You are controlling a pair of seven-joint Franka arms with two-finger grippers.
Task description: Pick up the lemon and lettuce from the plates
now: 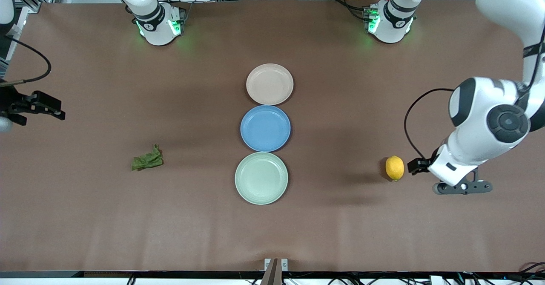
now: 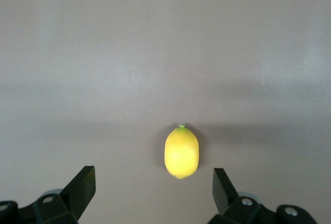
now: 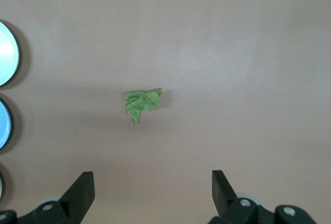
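**Both items found on the bare table, not on plates; both grippers empty**

Finding 1. The lemon [image 1: 394, 168] lies on the table [image 1: 340, 234] in the lower half of the front view, toward the left arm's end and well apart from the plates. It touches no plate.

Finding 2. The lettuce [image 1: 147, 159] lies on the table at about the same height in the frame, toward the right arm's end. It is also well clear of the plates.

Finding 3. Three plates stand in a column at the frame's centre: beige-pink plate [image 1: 269, 84] uppermost, blue plate [image 1: 265, 128] between, mint green plate [image 1: 261, 178] lowest. All three are empty.

Finding 4. The left gripper [image 2: 153, 178] hangs well above the table at the lemon's end with its fingers spread wide and nothing between them. In the left wrist view the lemon lies ahead of the gap.

Finding 5. The right gripper [image 3: 152, 180] is high over the table's right-arm end, released and empty, with the lettuce well ahead of it.

Assessment. Each item lies at its own arm's end, which suits one arm to each. The items' position off the plates does not match the stated task, so the picking looks either finished or wrongly described.
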